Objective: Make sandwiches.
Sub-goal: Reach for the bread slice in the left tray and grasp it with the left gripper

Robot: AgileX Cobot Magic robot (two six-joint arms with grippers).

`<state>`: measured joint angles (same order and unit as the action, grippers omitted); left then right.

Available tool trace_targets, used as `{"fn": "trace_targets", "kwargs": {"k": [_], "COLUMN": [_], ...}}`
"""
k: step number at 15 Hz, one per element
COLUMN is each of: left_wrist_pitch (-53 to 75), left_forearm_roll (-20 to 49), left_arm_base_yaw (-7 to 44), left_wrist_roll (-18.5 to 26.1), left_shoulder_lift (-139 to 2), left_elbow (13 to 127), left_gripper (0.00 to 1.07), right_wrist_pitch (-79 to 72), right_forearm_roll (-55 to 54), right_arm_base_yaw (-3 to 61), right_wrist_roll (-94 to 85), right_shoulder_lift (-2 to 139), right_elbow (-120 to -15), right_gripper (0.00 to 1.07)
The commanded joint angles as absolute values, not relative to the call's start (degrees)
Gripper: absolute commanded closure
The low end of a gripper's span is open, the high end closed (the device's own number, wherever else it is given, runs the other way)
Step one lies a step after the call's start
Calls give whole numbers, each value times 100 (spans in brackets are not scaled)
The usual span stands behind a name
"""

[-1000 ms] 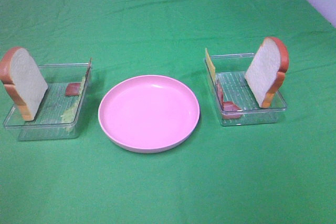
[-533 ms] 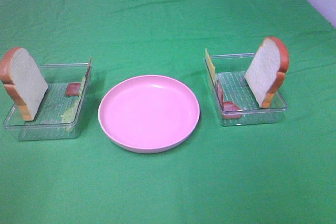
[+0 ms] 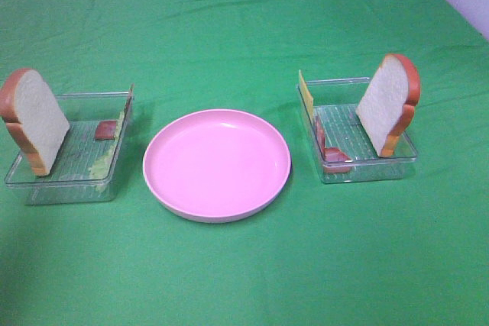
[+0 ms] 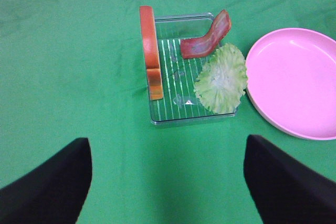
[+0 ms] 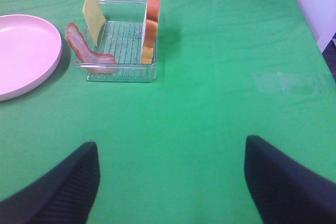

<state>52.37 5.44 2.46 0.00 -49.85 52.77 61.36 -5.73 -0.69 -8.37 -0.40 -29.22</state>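
Left gripper [image 4: 165, 145] and right gripper [image 5: 170, 145] both hang wide open over the green cloth [image 4: 79, 51], holding and touching nothing. Dead ahead of my left one is the left tray [image 4: 191, 121]. The left bread slice [image 4: 151, 51] stands on edge in it, long axis running away from me, so my jaw gap already spans its flat faces; lettuce [image 4: 221, 78] and bacon strip [image 4: 205, 40] sit on the pink plate [image 4: 294, 77] side. The right side mirrors it, with the right bread slice [image 5: 152, 19] upright in the right tray [image 5: 121, 78], but the left arm looks nearer. Plate's bare.
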Motion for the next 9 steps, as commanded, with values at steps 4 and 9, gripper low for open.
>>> {"fn": "trace_targets", "kwargs": {"k": [4,9], "left_wrist_pitch": [5798,5930], "left_forearm_roll": [693,636], "left_arm_base_yaw": [218,218], "left_wrist_roll": [0,-92], "left_shoulder_lift": [-7517,-9929], "left_elbow": [6875,8062], "left_gripper": [32,32], "right_wrist_pitch": [6085,6085], "right_forearm_roll": [-573,-573], "right_arm_base_yaw": [-92,-92], "right_wrist_roll": [-911,-911], "right_shoulder_lift": [-115,-115], "right_elbow": [-2899,-2899], "right_gripper": [35,35]}}
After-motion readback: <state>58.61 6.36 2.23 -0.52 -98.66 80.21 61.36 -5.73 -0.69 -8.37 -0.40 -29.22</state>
